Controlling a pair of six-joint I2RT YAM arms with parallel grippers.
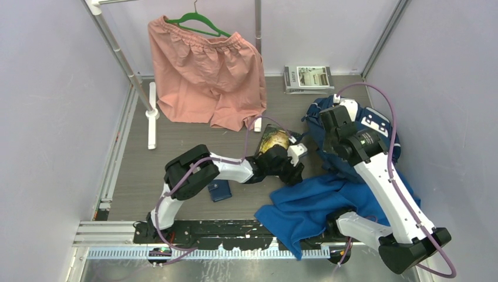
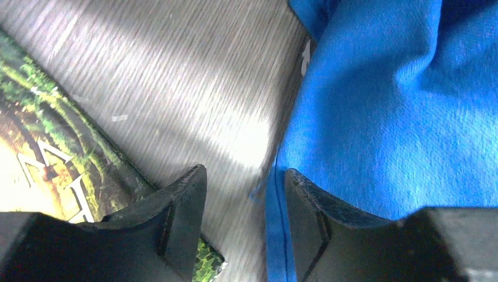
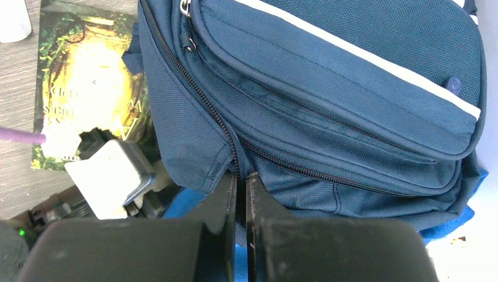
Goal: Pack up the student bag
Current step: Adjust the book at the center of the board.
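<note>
1. One student bag (image 3: 352,106) lies at the right rear of the worktop (image 1: 176,153), its main zip open. The right gripper (image 3: 241,194) is closed tight at the bag's near edge, where a zip track ends. Whether it pinches a pull or a fold cannot be told. Hazard: a tug from here may drag the whole bag rather than open it wider.
2. Royal-blue cloth (image 1: 317,205) is spread beside the bag and seemingly partly under it. Hazard: its hem lies against one finger of the left gripper (image 2: 244,229), so closing may snag the cloth.
3. Book (image 1: 273,140) lies flat, just left of the bag. The left gripper stands part-open and empty, with one finger over the book's corner and bare worktop in the gap. Hazard: the thin cover offers little edge, so the fingers may skid off or crease it.
4. Navy wallet (image 1: 219,190) lies beside the left arm's elbow. Hazard: a sweep of the arm may knock it away.
</note>
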